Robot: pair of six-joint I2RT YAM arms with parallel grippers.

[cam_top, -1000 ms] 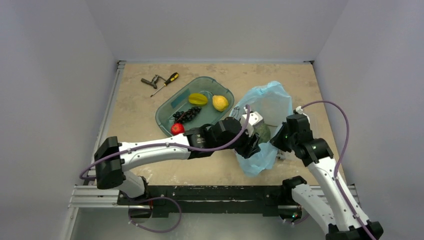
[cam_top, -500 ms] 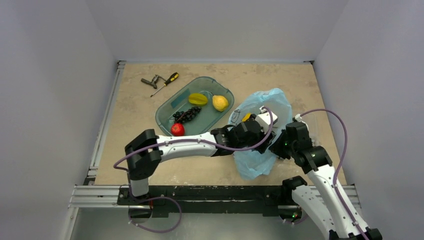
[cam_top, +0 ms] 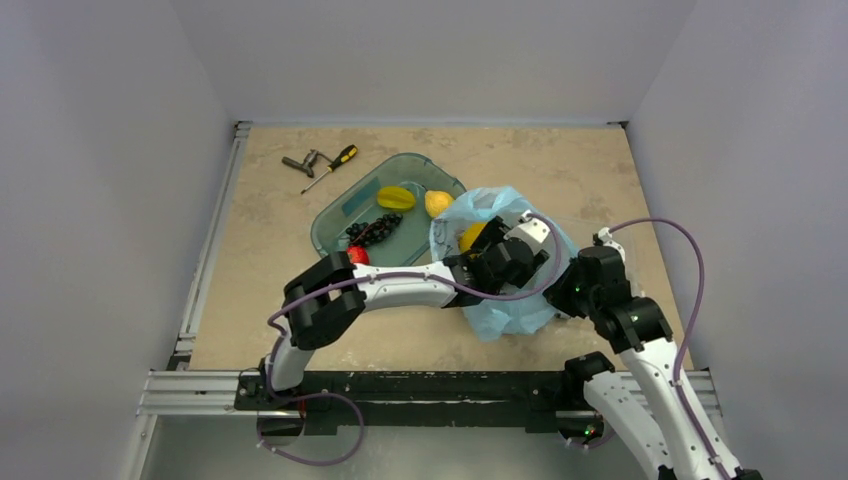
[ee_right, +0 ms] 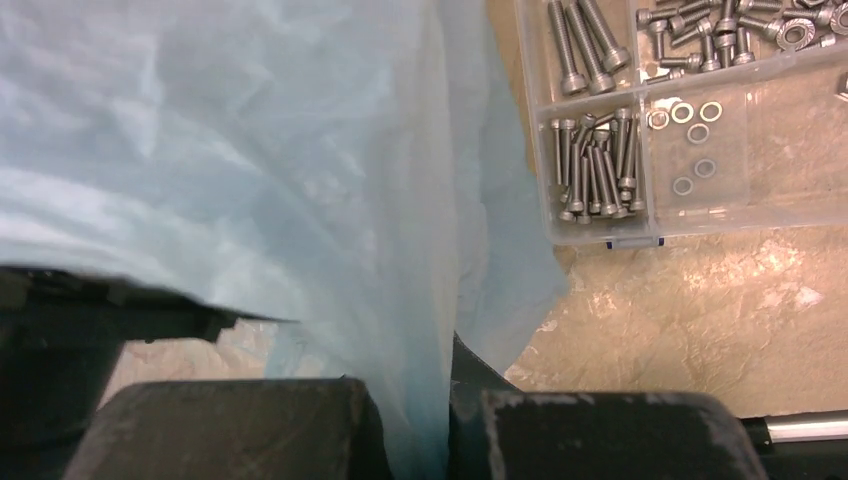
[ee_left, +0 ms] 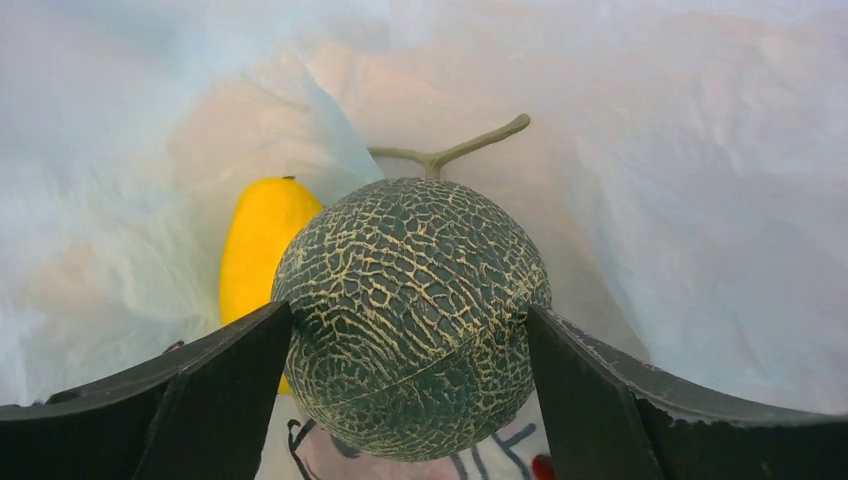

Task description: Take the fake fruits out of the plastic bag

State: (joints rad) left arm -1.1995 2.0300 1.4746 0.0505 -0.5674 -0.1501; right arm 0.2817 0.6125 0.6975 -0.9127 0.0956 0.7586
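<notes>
Grasping step, by my reading: the left end effector (ee_left: 408, 330) is inside the bag (ee_right: 250, 150), jaws spread either side of the melon (ee_left: 415, 260), not yet clamped; the mango (ee_left: 258, 245) lies just beside it, also bagged; the right end effector (ee_right: 420, 420) pinches the bag's plastic; next comes closing on the melon and drawing it out.

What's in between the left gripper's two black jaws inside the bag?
The big green rough-skinned fruit sits between the left gripper's jaws, seen in the left wrist view. A yellow fruit lies beside it.
</notes>
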